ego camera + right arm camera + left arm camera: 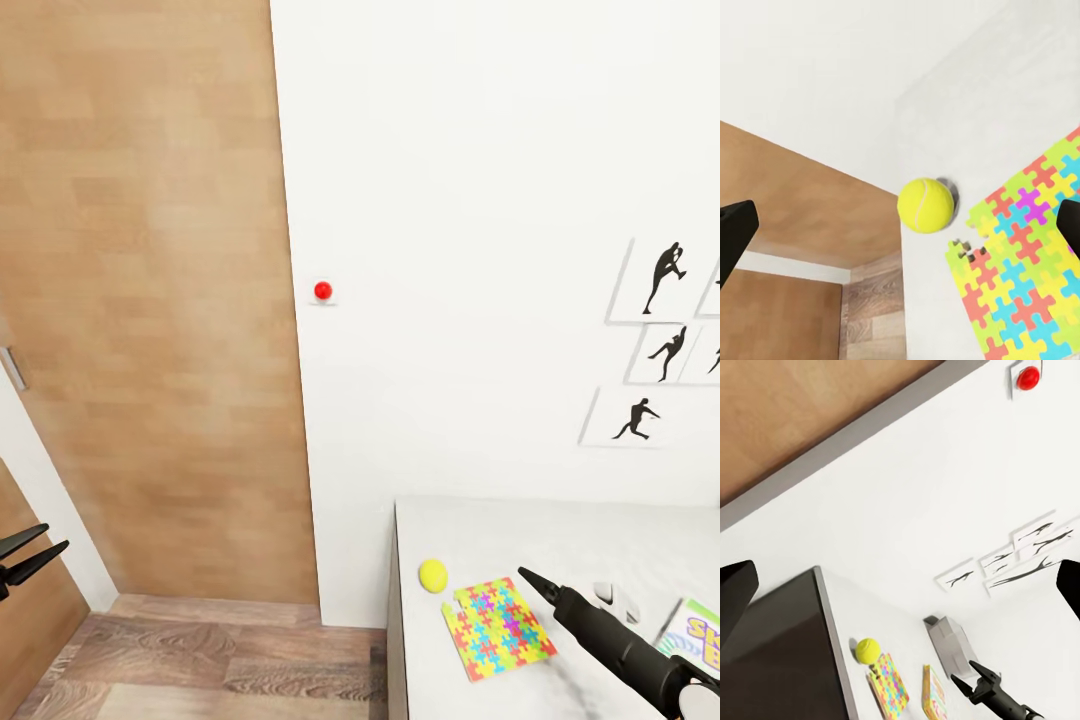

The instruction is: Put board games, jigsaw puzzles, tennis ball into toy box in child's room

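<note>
- Right pincer (528, 577) spread, empty, above the desk (560, 530).
- Tennis ball (433, 574) near, at its 9 o'clock; jigsaw puzzle (497, 627) beneath.
- Left pincer (35, 552) spread, well apart.

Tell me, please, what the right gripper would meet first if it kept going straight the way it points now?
Most likely the tennis ball: it sits near the middle of the right wrist view, between the open fingers of the right gripper. The puzzle lies beside that line. Depth is unclear.
</note>
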Motion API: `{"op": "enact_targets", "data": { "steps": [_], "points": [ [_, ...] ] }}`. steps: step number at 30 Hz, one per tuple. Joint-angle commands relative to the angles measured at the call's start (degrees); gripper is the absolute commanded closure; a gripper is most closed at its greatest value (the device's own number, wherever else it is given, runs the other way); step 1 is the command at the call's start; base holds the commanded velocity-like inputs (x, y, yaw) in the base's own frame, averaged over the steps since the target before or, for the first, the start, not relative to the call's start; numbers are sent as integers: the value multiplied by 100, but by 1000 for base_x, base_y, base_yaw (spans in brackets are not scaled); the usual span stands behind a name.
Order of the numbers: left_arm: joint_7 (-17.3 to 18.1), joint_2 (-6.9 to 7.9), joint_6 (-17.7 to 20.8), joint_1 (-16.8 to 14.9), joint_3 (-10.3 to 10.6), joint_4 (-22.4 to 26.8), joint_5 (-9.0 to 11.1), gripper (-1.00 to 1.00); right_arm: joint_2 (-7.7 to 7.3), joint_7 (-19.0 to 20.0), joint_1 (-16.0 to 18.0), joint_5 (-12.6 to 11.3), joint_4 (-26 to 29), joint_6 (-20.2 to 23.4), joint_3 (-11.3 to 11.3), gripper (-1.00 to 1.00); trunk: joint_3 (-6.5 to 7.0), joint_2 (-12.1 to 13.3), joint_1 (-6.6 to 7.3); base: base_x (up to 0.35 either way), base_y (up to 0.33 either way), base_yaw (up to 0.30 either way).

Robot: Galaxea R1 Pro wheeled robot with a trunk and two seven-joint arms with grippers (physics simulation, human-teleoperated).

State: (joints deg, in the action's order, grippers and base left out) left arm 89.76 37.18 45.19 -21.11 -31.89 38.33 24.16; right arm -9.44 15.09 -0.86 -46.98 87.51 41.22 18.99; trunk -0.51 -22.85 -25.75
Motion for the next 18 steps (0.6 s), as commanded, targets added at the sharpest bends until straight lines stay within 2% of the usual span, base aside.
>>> {"op": "enact_targets", "data": {
  "steps": [1,18],
  "points": [
    [24,0,61,-4,-2,-1,-7,-100,-1,21,2,5,3,26,8,-100,-5,-7,-3,23,1,0],
    [24,0,61,-2,0,-1,-7,-100,3,21,1,5,3,26,8,-100,-5,-7,-3,26,0,0]
  ]
}}
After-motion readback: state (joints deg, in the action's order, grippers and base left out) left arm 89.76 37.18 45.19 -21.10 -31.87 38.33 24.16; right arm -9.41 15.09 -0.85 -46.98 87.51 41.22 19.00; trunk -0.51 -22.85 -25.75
